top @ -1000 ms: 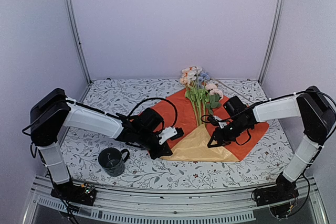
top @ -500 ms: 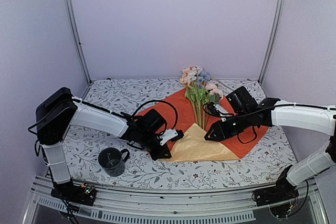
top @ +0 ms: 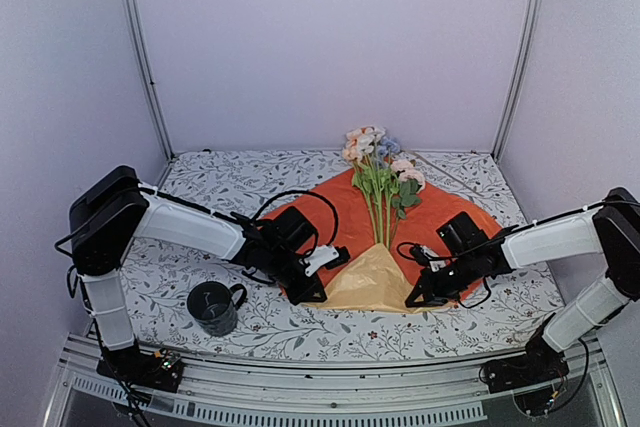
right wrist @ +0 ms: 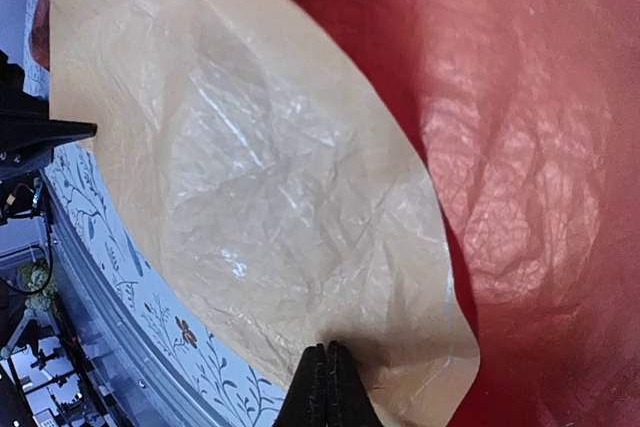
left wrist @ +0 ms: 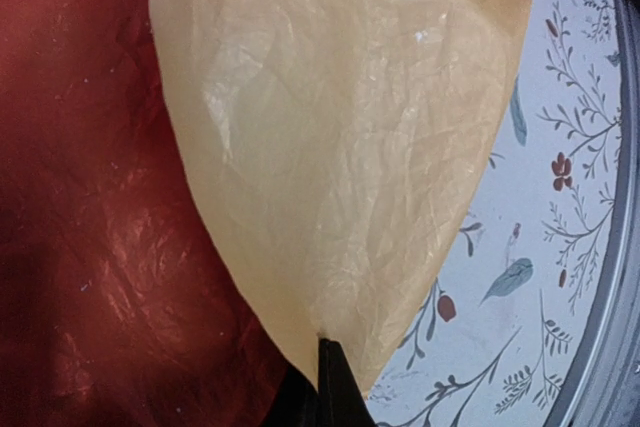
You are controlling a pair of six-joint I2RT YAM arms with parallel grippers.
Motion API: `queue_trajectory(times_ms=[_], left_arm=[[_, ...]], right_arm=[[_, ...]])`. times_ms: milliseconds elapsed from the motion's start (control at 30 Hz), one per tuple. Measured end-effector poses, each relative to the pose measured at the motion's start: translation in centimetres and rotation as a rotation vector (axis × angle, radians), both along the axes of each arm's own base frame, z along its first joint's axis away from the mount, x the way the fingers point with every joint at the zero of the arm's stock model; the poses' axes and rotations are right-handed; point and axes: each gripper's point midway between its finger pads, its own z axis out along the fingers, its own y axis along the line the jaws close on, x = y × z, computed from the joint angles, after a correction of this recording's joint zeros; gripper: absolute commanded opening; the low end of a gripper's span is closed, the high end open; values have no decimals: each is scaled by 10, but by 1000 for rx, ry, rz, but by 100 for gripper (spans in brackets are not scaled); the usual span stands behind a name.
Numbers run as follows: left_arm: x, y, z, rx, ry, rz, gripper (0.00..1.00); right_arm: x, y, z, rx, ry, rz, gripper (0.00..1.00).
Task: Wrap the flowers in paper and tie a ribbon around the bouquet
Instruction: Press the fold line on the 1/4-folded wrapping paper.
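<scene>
Right claw (top: 411,302) has swung down, pinching shut on the paper (top: 375,282) fold.

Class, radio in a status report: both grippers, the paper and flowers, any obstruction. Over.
Both shut on the paper, at its folded yellow flap: left gripper, right gripper. The flowers lie on it, unwrapped. The mug stands apart, leftward.

1. Thin, crinkled paper (left wrist: 340,147): mustard face waxy and faintly glossy, orange-red face finely creased with a soft sheen.
2. Under the paper, smooth matt printed fabric of the tablecloth (top: 240,182).
3. On the paper's far half, flowers (top: 378,162) with soft, matt heads and dull green stems.
4. Left of the paper, dark mug (top: 212,307), slightly glossy.
5. Either side of the paper, smooth white plastic arm shells (top: 190,227).
6. Behind the paper, pale satin metal posts (top: 140,57).
</scene>
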Motion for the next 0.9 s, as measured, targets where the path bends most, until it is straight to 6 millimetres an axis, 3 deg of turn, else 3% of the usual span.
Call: queue_trajectory(times_ms=[400, 700, 833, 900], left_arm=[[0, 0, 0, 3, 2, 3, 0], [0, 1, 0, 4, 4, 8, 0], [1, 1, -1, 7, 2, 11, 0], [1, 1, -1, 8, 1, 11, 0]], right_arm=[[9, -34, -6, -173, 9, -185, 0], [4, -78, -5, -431, 23, -275, 4], [7, -81, 15, -531, -21, -276, 4], [20, -63, 38, -513, -99, -268, 4]])
